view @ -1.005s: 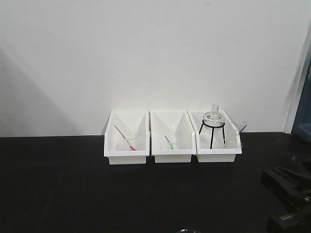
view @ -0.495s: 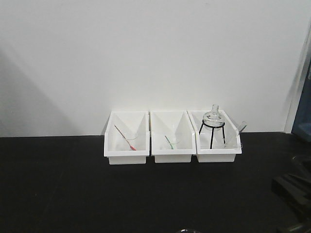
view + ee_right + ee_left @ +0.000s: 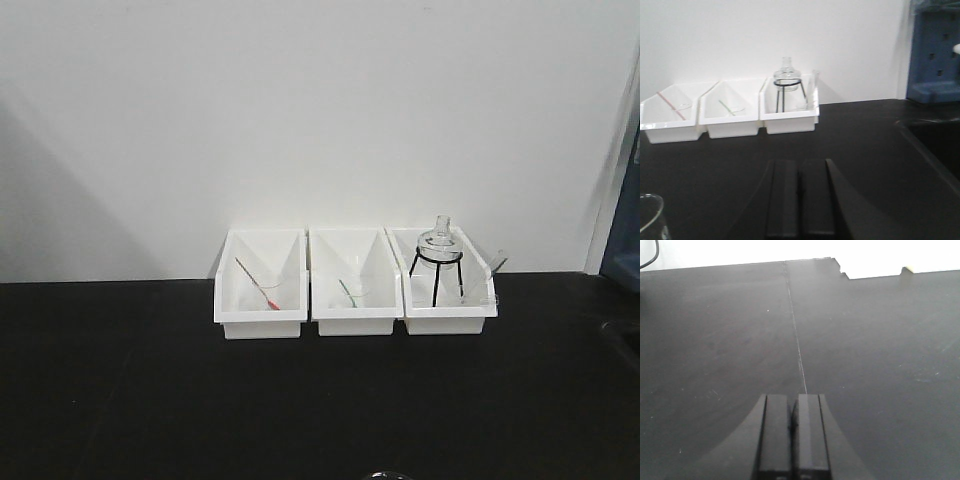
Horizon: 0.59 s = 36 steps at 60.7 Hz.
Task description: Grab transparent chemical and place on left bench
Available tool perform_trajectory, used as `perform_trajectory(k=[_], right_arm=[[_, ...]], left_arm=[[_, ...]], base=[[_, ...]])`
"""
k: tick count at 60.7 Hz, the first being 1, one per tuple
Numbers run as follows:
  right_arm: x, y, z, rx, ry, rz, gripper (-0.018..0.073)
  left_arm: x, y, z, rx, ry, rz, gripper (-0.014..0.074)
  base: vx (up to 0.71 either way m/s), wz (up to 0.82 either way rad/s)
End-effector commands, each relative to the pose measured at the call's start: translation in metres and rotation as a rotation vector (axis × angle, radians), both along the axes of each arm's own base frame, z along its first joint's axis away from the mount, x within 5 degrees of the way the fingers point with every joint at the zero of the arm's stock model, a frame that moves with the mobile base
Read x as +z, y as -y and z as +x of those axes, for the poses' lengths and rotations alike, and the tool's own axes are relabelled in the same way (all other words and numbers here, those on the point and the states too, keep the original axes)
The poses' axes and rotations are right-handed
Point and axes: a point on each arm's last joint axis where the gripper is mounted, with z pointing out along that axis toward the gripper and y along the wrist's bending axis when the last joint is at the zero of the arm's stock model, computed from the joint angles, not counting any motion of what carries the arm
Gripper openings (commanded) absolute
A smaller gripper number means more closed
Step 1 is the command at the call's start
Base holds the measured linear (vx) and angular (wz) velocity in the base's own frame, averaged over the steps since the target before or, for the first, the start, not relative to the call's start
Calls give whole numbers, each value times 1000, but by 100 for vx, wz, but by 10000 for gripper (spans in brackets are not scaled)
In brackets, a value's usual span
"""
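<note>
Retreat step, nothing grabbed. Right claw (image 3: pixel 799 200) pressed together, empty, facing clear dropper (image 3: pixel 815 86) in right bin (image 3: pixel 790 120). Left claw (image 3: pixel 793 437) pressed together. Next: stay back.

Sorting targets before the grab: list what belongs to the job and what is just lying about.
Job: clear pipette, its bin, black bench, left gripper, right gripper.
Lying about: red-tipped pipette, green-tipped pipette, flask, black stand.
</note>
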Motion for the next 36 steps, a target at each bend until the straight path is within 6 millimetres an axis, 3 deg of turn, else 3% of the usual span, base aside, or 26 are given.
perform_trajectory(k=[1, 9, 36], right_arm=[[-3, 4, -9, -55, 93, 15, -8], [-22, 5, -17, -80, 71, 20, -8], [-25, 5, -17, -80, 43, 14, -8]], left_arm=[[3, 0, -1, -1, 81, -14, -3], [3, 0, -1, -1, 81, -14, -3], [3, 0, -1, -1, 81, -14, -3]], base=[[0, 0], [0, 0], [0, 0]])
